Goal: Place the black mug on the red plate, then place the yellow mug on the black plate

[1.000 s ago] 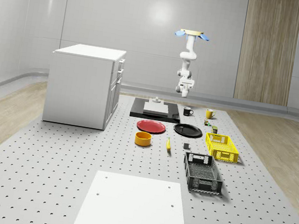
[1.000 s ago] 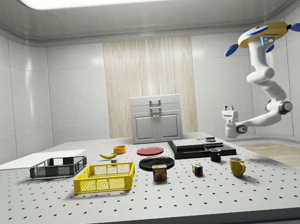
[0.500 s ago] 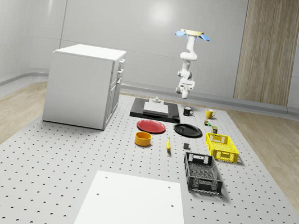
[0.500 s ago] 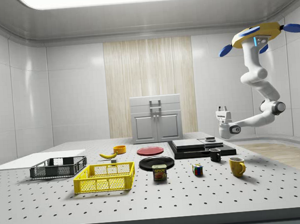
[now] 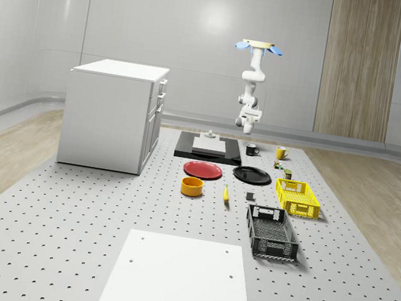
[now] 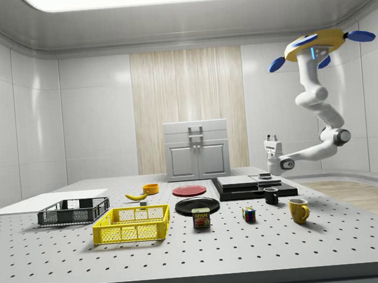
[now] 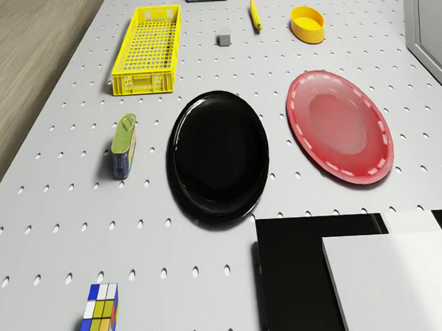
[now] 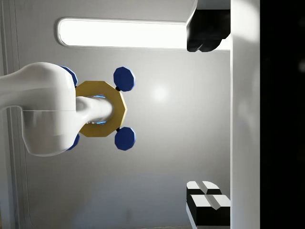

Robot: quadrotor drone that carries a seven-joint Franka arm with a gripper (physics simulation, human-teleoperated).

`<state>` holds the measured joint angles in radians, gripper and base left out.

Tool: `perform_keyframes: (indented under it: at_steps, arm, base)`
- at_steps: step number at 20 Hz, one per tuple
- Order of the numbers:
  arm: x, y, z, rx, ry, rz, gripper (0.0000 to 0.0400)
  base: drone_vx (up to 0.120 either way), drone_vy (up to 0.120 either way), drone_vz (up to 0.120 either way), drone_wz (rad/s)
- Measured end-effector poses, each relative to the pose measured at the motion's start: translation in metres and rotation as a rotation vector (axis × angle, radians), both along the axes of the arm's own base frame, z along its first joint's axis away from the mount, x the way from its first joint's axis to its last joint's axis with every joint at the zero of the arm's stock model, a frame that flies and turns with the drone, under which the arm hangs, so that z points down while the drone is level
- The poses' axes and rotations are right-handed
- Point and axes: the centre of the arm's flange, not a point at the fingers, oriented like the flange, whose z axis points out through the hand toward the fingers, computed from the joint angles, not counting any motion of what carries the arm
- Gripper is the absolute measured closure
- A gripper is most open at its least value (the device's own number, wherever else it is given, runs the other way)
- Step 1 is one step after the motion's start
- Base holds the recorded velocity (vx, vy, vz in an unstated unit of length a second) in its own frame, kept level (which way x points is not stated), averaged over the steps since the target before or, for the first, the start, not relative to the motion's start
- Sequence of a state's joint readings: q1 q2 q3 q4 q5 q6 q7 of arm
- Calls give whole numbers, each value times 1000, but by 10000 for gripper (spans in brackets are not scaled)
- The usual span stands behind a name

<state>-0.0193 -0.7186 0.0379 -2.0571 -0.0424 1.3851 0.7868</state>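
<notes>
Side view: the drone (image 6: 317, 41) hovers high above the counter's (image 6: 204, 245) right end, its hand (image 6: 269, 140) pointing upward, empty, above the black mug (image 6: 271, 195). Its fingers are open. The first step is barely begun; next the hand must turn down onto that mug, then carry it to the red plate (image 7: 340, 125). The yellow mug (image 6: 298, 210) waits near the black plate (image 7: 218, 156). The perforated grey counter sits in a pale-walled room.
</notes>
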Motion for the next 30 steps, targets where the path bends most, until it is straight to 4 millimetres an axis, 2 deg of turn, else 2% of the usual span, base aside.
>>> perform_keyframes:
  at_steps: [2, 8, 13, 16, 18, 20, 22, 25, 27, 30]
  arm:
    - [0, 3, 0, -27, -1, -1, 0]
    - [0, 18, -3, -189, -6, -5, 0]
    - [0, 48, -16, -515, -9, -14, 0]
    - [0, 73, -40, -859, -9, -24, 0]
    - [1, 87, -66, -1159, -9, -33, 0]
    - [2, 92, -100, -1499, -7, -44, 0]
    - [3, 86, -133, -1842, -6, -55, 0]
    - [5, 63, -170, -2287, -2, -69, 0]
    - [5, 46, -184, -2510, -1, -75, 0]
    - [5, 25, -194, -2740, 1, -79, 0]
  base:
    - [120, 0, 0, 0]
    - [0, 0, -20, 0]
    - [0, 0, -120, 0]
    - [120, 0, -120, 0]
    - [120, 0, -120, 0]
    - [120, 0, -120, 0]
    - [120, 0, -120, 0]
    - [120, 0, -120, 0]
    - [60, 0, -120, 0]
    - [0, 0, -120, 0]
